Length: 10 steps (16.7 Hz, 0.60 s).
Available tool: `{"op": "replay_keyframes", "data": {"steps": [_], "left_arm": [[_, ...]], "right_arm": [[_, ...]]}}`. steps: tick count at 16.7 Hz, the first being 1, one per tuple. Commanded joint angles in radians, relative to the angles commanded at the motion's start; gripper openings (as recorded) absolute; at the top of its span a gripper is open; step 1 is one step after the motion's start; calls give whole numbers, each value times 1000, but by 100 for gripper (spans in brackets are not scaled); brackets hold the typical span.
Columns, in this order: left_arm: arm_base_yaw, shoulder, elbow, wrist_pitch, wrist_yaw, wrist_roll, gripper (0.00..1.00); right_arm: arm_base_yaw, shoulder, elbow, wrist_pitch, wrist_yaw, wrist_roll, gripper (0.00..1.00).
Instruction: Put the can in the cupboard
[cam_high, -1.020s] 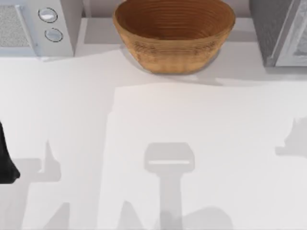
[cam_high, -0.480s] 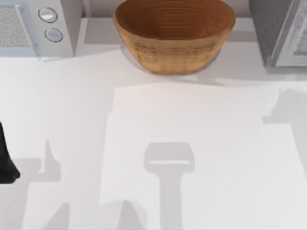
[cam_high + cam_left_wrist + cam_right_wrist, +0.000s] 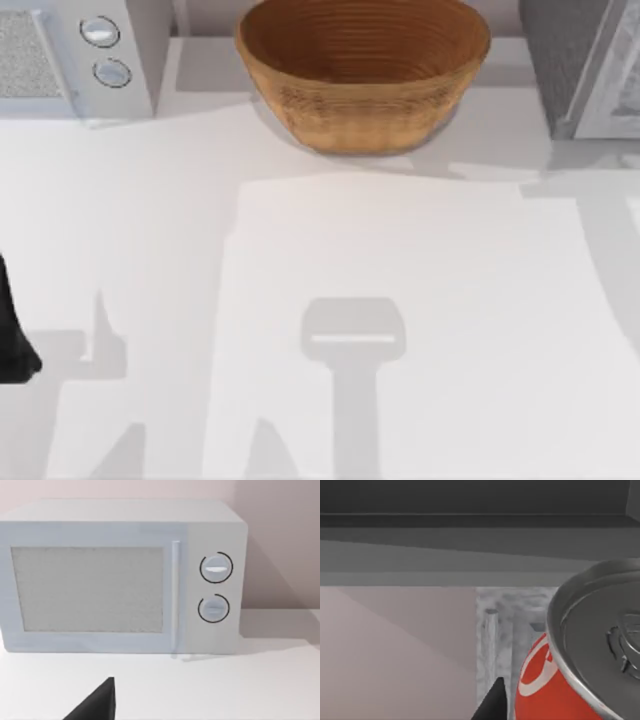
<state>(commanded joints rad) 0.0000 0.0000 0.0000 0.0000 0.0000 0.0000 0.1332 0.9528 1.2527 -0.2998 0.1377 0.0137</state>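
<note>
The can (image 3: 560,680) is red with a white logo and a silver top, and it sits very close in the right wrist view. My right gripper (image 3: 520,715) is shut on it, with one dark fingertip (image 3: 492,705) beside its red wall. The can hangs in front of the grey cupboard (image 3: 470,555), whose marbled door and bar handle (image 3: 490,645) stand just beyond. In the top view the cupboard (image 3: 580,70) is at the back right. My left arm (image 3: 12,340) is parked at the table's left edge.
A woven brown basket (image 3: 362,110) stands at the back middle of the white table (image 3: 400,300). A white microwave (image 3: 60,55) with two dials is at the back left, and it faces the left wrist camera (image 3: 120,580).
The right arm's shadow has slid from the table's right edge towards the back right, up against the cupboard. The left arm has not moved.
</note>
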Motion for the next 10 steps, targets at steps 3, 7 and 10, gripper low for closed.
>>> {"op": "replay_keyframes", "data": {"steps": [3, 7, 10], "left_arm": [[0, 0, 0, 0, 0, 0, 100], [0, 0, 0, 0, 0, 0, 100], [0, 0, 0, 0, 0, 0, 100]], "right_arm": [[16, 110, 144, -35, 16, 1, 0], [41, 271, 365, -86, 38, 3, 0], [50, 356, 470, -113, 53, 3, 0]]}}
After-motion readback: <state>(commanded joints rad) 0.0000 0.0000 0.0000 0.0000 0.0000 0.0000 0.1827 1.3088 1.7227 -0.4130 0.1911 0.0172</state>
